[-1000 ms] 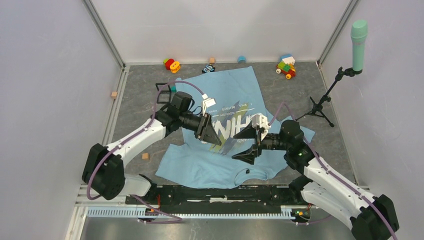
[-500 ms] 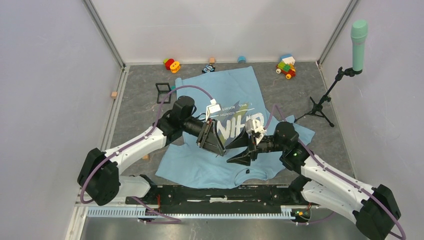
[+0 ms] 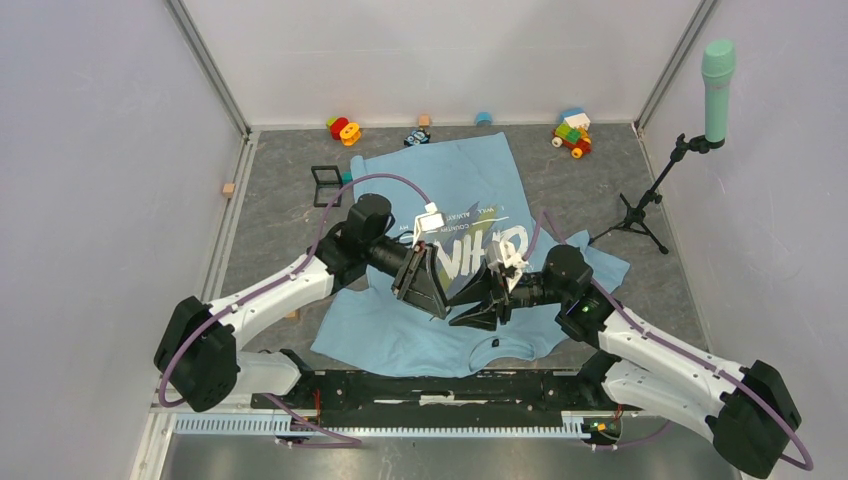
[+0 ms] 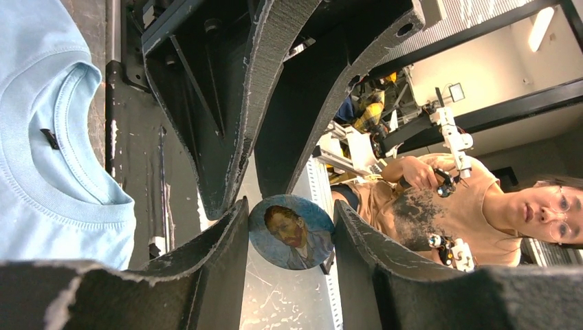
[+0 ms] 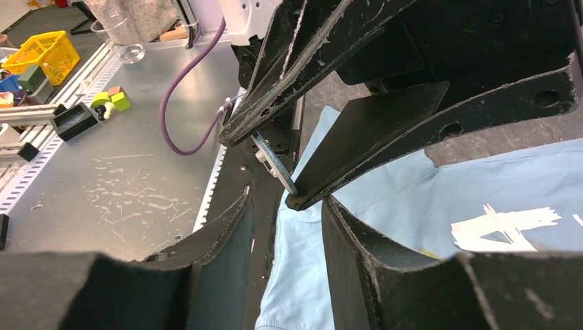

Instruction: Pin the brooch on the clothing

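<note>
While brooch (image 4: 291, 232) is clamped by its rim between left gripper (image 4: 289, 207) fingers, raised over shirt (image 3: 400, 335) at frame centre, its back is offered to right gripper (image 5: 285, 199). Right jaws are held apart just beside brooch, probably so pin clasp can be worked.

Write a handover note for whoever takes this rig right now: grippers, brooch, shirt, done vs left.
Left gripper: shut on the brooch, clamped across its rim.
Right gripper: partly open, empty, tips close beside the brooch.
T-shirt: spread out below both grippers, collar toward the near edge.
Done: brooch is picked up and held in the air above the T-shirt.
Left: bring it down and pin it on; nothing is attached yet.
</note>
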Action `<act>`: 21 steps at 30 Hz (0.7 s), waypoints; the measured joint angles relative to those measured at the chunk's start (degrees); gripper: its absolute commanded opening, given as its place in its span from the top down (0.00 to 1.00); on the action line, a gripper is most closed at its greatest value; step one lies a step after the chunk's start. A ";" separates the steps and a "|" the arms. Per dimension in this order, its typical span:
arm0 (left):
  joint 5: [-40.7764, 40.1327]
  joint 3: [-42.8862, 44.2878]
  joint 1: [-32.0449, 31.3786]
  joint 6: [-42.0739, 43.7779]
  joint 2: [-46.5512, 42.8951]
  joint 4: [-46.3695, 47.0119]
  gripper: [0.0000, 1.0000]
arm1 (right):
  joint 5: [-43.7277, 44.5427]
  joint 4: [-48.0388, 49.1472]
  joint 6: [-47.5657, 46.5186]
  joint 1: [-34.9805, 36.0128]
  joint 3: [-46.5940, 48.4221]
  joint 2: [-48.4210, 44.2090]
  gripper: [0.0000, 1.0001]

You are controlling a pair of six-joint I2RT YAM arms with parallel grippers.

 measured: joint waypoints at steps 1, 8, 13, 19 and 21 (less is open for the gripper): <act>0.09 0.00 -0.11 -0.07 0.00 0.00 0.57 | 0.00 0.00 0.00 0.09 0.00 0.02 0.54; 1.05 0.00 -0.48 -0.13 0.00 0.11 0.57 | 0.00 0.00 0.02 0.55 0.48 0.28 0.55; 1.36 0.00 -0.55 -0.15 0.00 0.48 0.58 | 0.11 -0.02 0.11 0.57 0.87 0.28 0.54; 1.33 0.00 -0.74 -0.15 0.00 1.20 0.58 | 2.08 -2.03 -0.98 0.70 1.88 -0.59 0.51; 1.36 -0.02 -0.74 -0.15 -0.04 1.20 0.58 | 2.99 -2.51 -1.55 0.70 2.36 -1.16 0.50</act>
